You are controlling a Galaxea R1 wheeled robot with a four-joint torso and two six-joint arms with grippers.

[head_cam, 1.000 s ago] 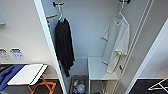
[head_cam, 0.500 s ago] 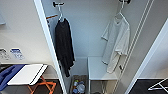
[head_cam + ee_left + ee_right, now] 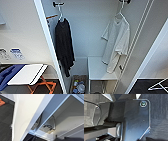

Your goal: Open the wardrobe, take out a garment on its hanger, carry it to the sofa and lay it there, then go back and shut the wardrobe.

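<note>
White walls and dark carpet frame the scene; the wardrobe (image 3: 82,37) stands open in the head view, its left door (image 3: 47,42) swung out toward the camera. Inside, the garment (image 3: 116,43), a white short-sleeved T-shirt, hangs at the right of the compartment on its hanger (image 3: 121,11), hook over the rail near the top edge. A black long-sleeved top (image 3: 64,45) hangs on a separate hanger at the left, well apart from the T-shirt. Below the T-shirt sits a white inner shelf unit (image 3: 100,68); beside it on the wardrobe floor, a wire basket (image 3: 78,86) with small items. Outside to the left, a folding table with orange legs (image 3: 30,75). Left wrist view looks along the door edge into the wardrobe's base, with the mesh basket (image 3: 48,127) close by; right wrist view gives carpet and robot hardware. Whether either gripper is spread or clenched cannot be told. Judged step: opening is done, taking the garment not yet begun, since the T-shirt hangs untouched. The take-out likely calls for a high reach to the hanger's hook or shoulder, then a lift clear of the rail before drawing outward, keeping away from the black top and the right door.
</note>
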